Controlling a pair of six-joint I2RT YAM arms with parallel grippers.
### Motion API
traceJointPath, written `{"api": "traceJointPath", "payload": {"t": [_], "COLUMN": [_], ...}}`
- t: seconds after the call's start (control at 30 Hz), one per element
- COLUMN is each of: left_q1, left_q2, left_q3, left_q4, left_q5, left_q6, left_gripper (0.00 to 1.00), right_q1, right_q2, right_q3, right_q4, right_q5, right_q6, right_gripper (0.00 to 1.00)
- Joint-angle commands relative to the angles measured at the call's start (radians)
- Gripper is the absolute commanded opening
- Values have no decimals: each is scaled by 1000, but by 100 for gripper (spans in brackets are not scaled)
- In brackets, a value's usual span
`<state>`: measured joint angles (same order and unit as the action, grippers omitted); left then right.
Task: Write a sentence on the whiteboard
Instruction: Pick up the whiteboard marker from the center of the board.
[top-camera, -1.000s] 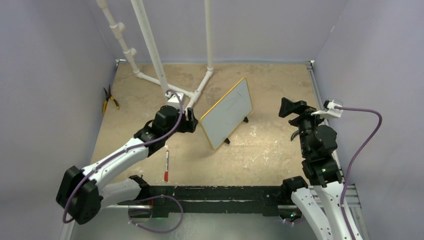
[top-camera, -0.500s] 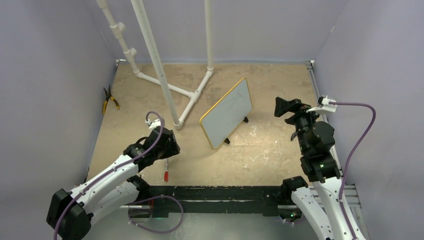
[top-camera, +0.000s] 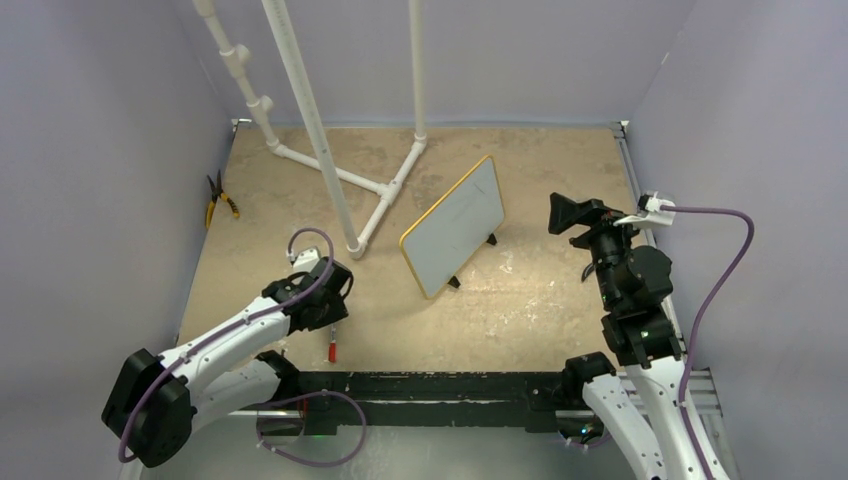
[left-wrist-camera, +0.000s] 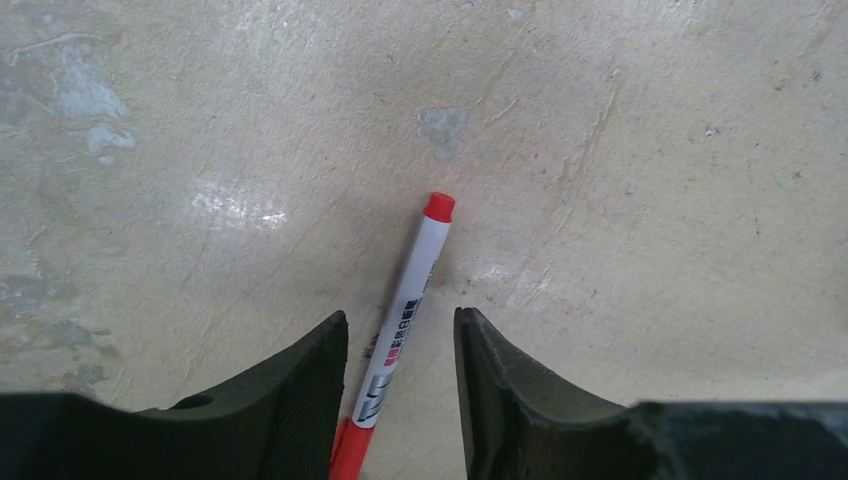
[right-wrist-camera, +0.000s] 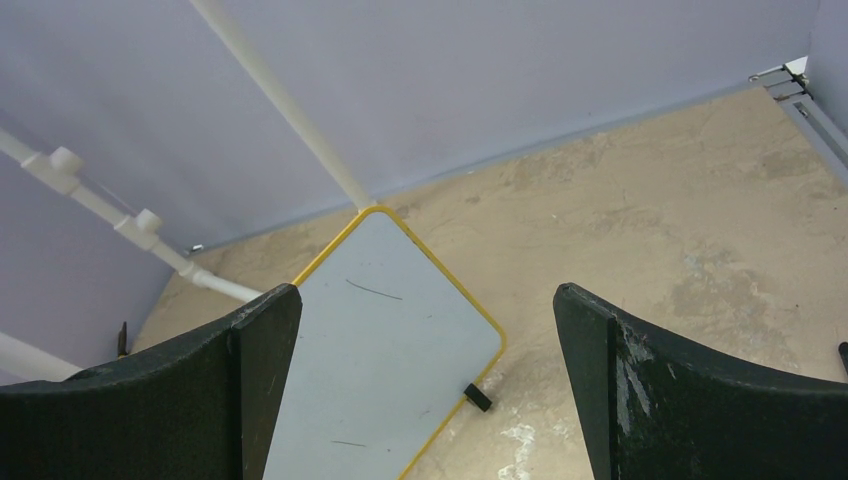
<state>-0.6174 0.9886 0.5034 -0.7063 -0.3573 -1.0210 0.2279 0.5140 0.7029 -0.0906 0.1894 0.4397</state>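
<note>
Though scuffed, beige table (top-camera: 560, 170) amid lilac walls (top-camera: 90, 150).

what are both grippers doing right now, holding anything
Left gripper: open, jaws either side of the white marker pen with red cap lying on the beige tabletop, not gripping it.
Right gripper: open wide, holding nothing.

**Two robot arms, both grippers parted**

Seen from above, the left arm (top-camera: 225, 340) stretches low from its base at the bottom left toward 2 o'clock. Its wrist bends so the left gripper (left-wrist-camera: 400, 322) points down at a slant, with its two dark fingers (left-wrist-camera: 300, 400) partly apart. The right arm (top-camera: 640, 300) stands folded at the bottom right, rising toward 12 o'clock. The right gripper (right-wrist-camera: 428, 300) is held high and faces 10 o'clock, its jaws spread wide.
</note>
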Motion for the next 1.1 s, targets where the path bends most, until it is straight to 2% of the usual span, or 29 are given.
{"api": "traceJointPath", "payload": {"t": [0.0, 0.27, 0.37, 0.6, 0.73, 0.9, 1.07], "left_q1": [-4, -3, -3, -3, -4, -4, -3], "left_q2": [22, 64, 90, 146, 121, -3, -102], "left_q3": [29, 7, 3, -4, -9, 26, 123], "left_q4": [-21, 8, 29, 72, 94, 83, 60], "left_q5": [-27, -26, -17, 33, 41, 55, 125], "left_q6": [-44, -30, -8, 38, 54, 103, 168], "left_gripper": [38, 32, 25, 0, 0, 0, 0], "right_q1": [-2, -2, -2, -3, -2, -2, -2], "right_q2": [-8, -11, -15, -4, 5, 11, 9], "right_q3": [4, -2, -3, 9, 7, 13, -13], "right_q4": [54, 64, 63, 54, 60, 54, 85], "right_q5": [-11, -19, -20, -15, -50, -109, -259], "right_q6": [-11, -2, -4, -7, -7, 8, 81], "right_gripper": [99, 99, 99, 99, 99, 99, 99]}}
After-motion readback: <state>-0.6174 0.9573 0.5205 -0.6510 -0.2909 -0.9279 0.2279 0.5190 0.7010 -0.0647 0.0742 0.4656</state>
